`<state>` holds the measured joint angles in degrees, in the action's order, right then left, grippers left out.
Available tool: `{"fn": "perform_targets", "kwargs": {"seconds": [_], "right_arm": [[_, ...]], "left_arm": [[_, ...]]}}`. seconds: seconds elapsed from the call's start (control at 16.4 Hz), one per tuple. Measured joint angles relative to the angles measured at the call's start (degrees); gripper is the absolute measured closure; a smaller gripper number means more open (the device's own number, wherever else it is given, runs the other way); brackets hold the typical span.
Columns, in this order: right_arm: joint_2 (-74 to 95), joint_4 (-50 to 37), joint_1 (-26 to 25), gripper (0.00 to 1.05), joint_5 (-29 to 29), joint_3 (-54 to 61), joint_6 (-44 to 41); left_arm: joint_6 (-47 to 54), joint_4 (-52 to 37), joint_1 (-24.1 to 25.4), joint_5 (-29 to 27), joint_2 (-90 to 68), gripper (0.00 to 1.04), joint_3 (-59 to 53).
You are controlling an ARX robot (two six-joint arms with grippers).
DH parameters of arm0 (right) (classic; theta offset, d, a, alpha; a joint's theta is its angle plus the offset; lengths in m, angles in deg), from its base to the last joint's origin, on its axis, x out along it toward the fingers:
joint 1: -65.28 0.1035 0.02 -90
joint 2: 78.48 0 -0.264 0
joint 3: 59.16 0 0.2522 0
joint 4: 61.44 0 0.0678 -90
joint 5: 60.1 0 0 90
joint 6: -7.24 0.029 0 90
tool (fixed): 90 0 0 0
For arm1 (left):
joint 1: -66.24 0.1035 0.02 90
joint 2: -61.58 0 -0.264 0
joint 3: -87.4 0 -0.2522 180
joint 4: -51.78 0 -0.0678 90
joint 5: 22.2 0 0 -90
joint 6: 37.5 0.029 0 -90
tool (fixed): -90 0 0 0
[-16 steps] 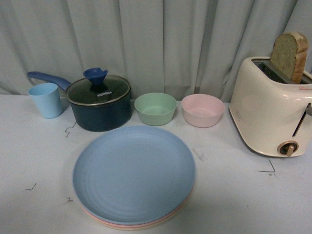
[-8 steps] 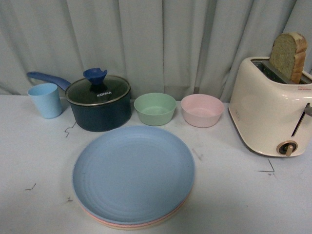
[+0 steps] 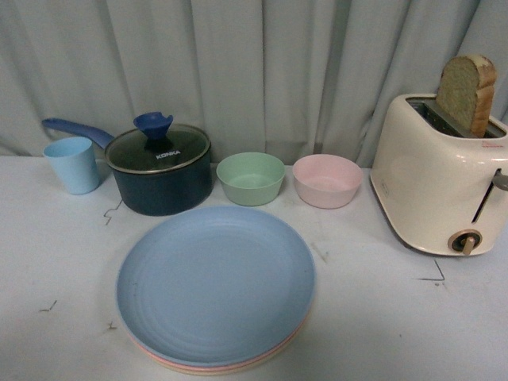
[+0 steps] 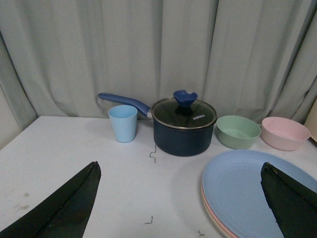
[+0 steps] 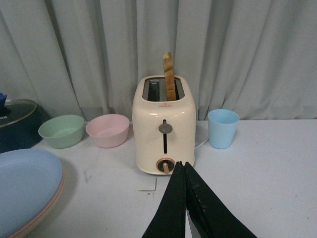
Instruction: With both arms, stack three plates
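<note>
Three plates (image 3: pixel 216 287) stacked, blue on top, at the table's (image 3: pixel 381 333) front edge; saucepan (image 3: pixel 159 171), two bowls (image 3: pixel 251 178) behind, toaster (image 3: pixel 436 178) right. Left gripper (image 4: pixel 181 201) spread; right gripper (image 5: pixel 184 198) pressed together, empty.

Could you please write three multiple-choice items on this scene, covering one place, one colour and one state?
1. Where is the green bowl?
A. between the saucepan and the pink bowl
B. on the toaster
C. inside the saucepan

2. Which colour is the top plate?
A. pink
B. light blue
C. cream

3. How is the right gripper?
A. wide open
B. holding a cup
C. shut, empty

Answers: 1 A, it sits between them in the front view; 2 B, blue covers the stack; 3 C, its fingers meet on nothing.
</note>
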<state>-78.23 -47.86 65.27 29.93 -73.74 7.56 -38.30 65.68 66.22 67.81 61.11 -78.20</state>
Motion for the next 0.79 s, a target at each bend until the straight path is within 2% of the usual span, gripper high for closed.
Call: {"fn": "perform_targets", "kwargs": {"seconds": [0.24, 0.31, 0.37, 0.79], "right_arm": [[0.00, 0.39, 0.00, 1.03, -0.02, 0.15, 0.00], [0.00, 0.42, 0.00, 0.13, -0.02, 0.15, -0.07], [0.00, 0.39, 0.00, 0.07, -0.02, 0.15, -0.04], [0.00, 0.42, 0.00, 0.06, -0.02, 0.15, -0.04]], "left_arm": [[0.00, 0.04, 0.00, -0.02, 0.00, 0.07, 0.00], [0.00, 0.07, 0.00, -0.02, 0.00, 0.07, 0.00], [0.00, 0.07, 0.00, -0.02, 0.00, 0.07, 0.00], [0.00, 0.04, 0.00, -0.02, 0.00, 0.07, 0.00]]}}
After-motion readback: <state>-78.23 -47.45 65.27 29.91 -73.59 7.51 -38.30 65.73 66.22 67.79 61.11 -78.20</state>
